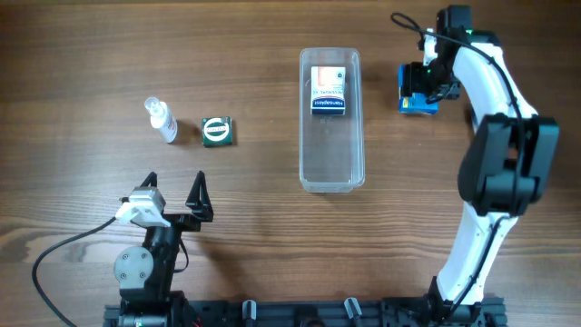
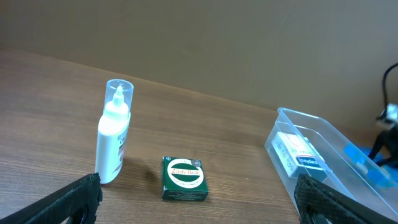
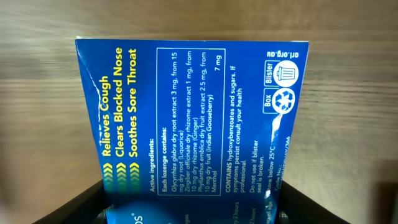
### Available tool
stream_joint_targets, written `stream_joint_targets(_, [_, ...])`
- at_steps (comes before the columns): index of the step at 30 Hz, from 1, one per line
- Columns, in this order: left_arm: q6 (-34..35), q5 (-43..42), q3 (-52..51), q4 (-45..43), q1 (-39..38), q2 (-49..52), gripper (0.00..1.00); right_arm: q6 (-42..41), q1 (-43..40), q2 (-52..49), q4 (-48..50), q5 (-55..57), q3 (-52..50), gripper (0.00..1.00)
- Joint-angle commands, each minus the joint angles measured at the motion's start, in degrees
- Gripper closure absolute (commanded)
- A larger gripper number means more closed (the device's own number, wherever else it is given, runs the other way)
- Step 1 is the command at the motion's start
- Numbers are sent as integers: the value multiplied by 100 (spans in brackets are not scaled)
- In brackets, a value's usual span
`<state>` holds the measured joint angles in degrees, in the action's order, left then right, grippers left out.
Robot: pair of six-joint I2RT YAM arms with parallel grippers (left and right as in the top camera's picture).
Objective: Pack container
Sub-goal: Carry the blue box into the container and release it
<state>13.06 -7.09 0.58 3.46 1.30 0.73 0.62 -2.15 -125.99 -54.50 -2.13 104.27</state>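
Right gripper: our right gripper (image 1: pixel 419 89) has its dark fingers (image 3: pixel 73 204) set against either side of the blue cardboard lozenge box (image 3: pixel 199 124), so we read it as gripping that box; whether the box is clear of the brown wooden table (image 1: pixel 73 54) we cannot tell
Left gripper: our left gripper (image 1: pixel 174 193) is raised near our base, fingers spread wide with nothing between them
Container place: the clear, long, round-cornered plastic container (image 1: pixel 332 168) lies mid-table, near the blue box on its left, and well right of the small white bottle with a clear cap and the green square box (image 1: pixel 217 131)
Container axis: its long axis runs straight away from us, near end to far end, with the open mouth facing up
Inside: a white-and-navy carton (image 1: pixel 329 91) lies at the far end, its length along the container's; the near half is bare
Step in hand: we judge it to be carrying the blue box over to the container
Doing it well: we should raise the box above the rim before crossing, turn it so its length follows the container's long axis, lower it into the bare near half, and let go only once it rests flat
Risk: the box sits slightly askew between the fingers in the right wrist view, so a corner could catch the wall
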Motion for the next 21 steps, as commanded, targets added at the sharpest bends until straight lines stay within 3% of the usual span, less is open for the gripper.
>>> stream_joint_targets(1, [72, 55, -26, 37, 48, -57, 0, -280, 457, 1259, -87, -409, 42, 28])
stream_joint_targets(8, [72, 55, -26, 37, 48, -57, 0, -859, 1705, 2096, -138, -120, 39, 28])
stream_joint_targets(14, [72, 55, -26, 37, 48, -57, 0, -1379, 2507, 1635, -142, 518, 24, 28])
stream_joint_targets(21, [72, 55, -26, 37, 48, -57, 0, -1888, 2673, 916, 118, 553, 24, 27])
